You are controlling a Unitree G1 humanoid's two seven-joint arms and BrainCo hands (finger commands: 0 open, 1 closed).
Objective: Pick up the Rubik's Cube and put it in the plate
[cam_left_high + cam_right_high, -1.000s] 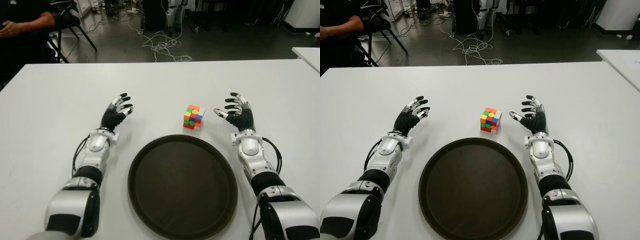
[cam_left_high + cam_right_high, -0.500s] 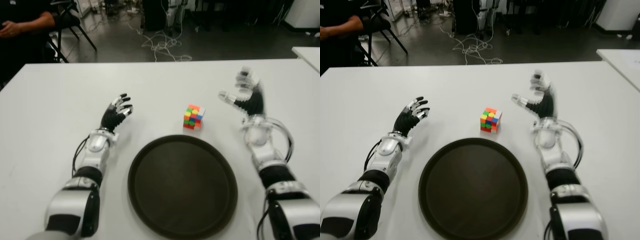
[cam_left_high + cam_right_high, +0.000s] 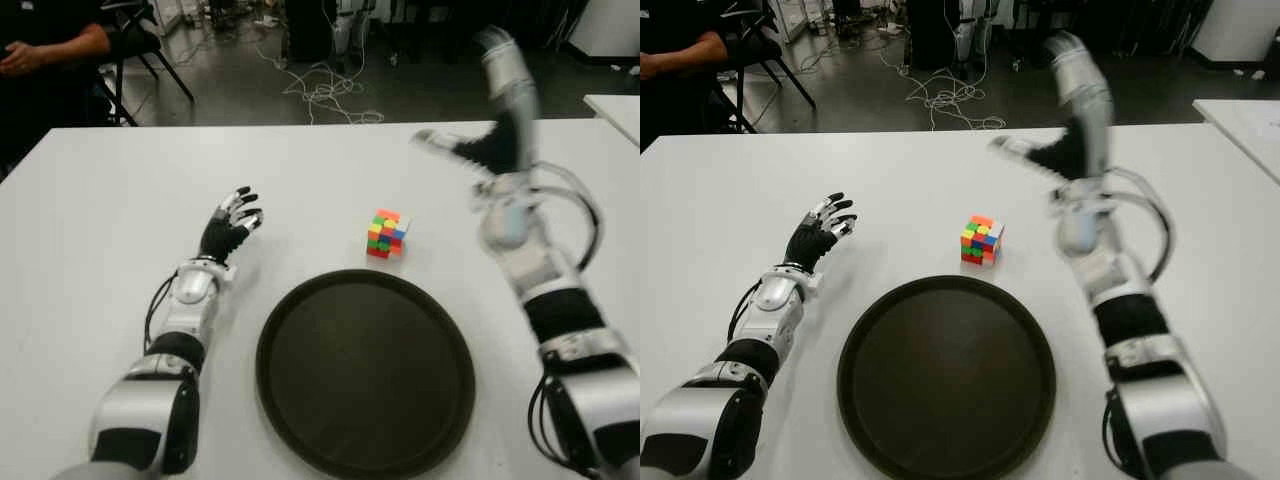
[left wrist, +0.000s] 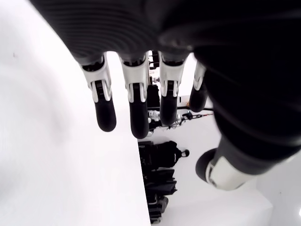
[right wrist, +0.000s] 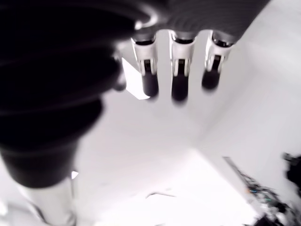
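Eye views: The Rubik's Cube is seen on the white table, just beyond the far rim of the dark round plate and apart from it; nothing is held in the plate. The right hand is raised high above the table, to the right of the cube and well clear of it, fingers extended and thumb spread, nothing gripped. This posture is judged to be an approach from above, the cube not yet grasped. The left hand shows left of the cube, fingers relaxed and empty. A seated person is noted at the far left, with cables on the floor.

Left wrist view: The left fingers are seen straight, enclosing nothing.

Right wrist view: The right fingers are seen extended, nothing held.
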